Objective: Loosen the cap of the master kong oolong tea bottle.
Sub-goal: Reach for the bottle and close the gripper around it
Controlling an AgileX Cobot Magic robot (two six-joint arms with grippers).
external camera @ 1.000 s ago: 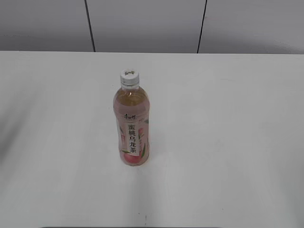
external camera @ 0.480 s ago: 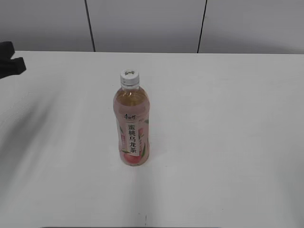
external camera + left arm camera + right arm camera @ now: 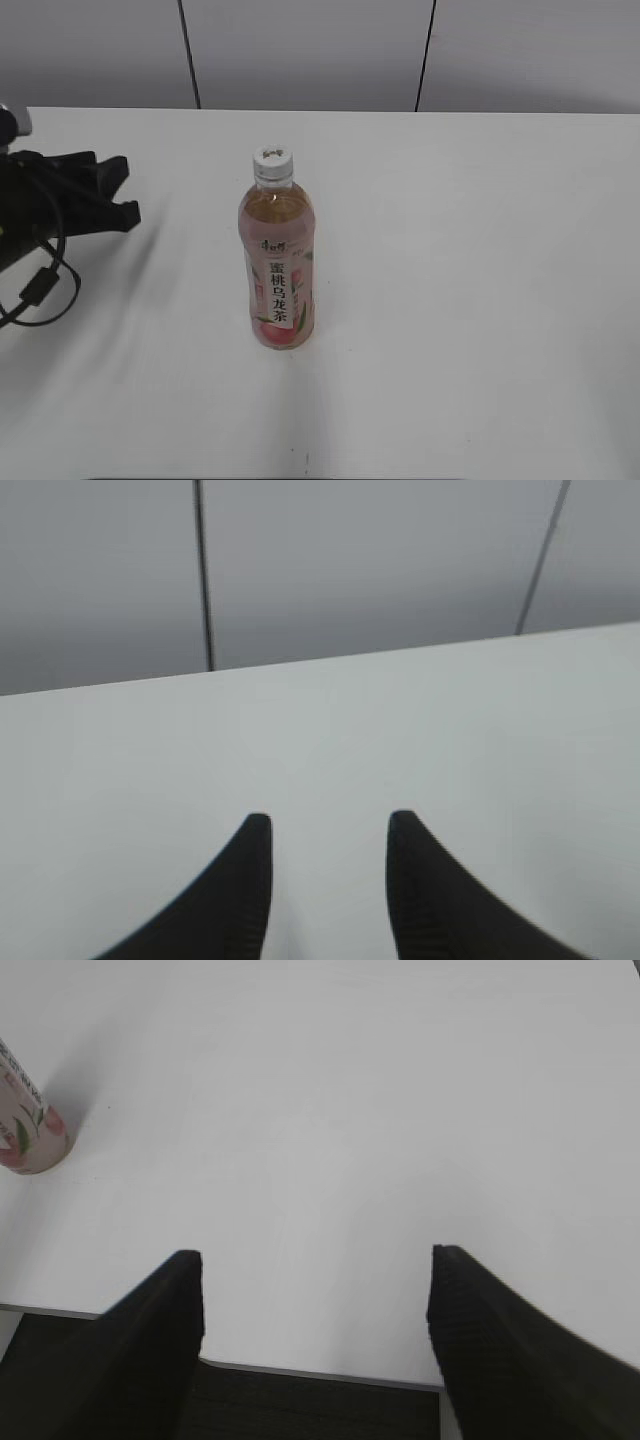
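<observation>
Since half a second ago the left gripper has come much further into the exterior view from the left edge, its black body and cable now over the table's left side; the bottle has not shifted.

The master kong oolong tea bottle stands upright near the middle of the white table, well to the right of the left gripper and apart from it. The cap sits on the bottle's neck, roughly level with that gripper's fingertips and untouched.

In the left wrist view the left gripper has its two dark fingers spread with bare table between them, holding nothing.

In the right wrist view the right gripper is spread wide and empty over the table's near edge; the bottle's base lies ahead of it and off to its left, well apart.
</observation>
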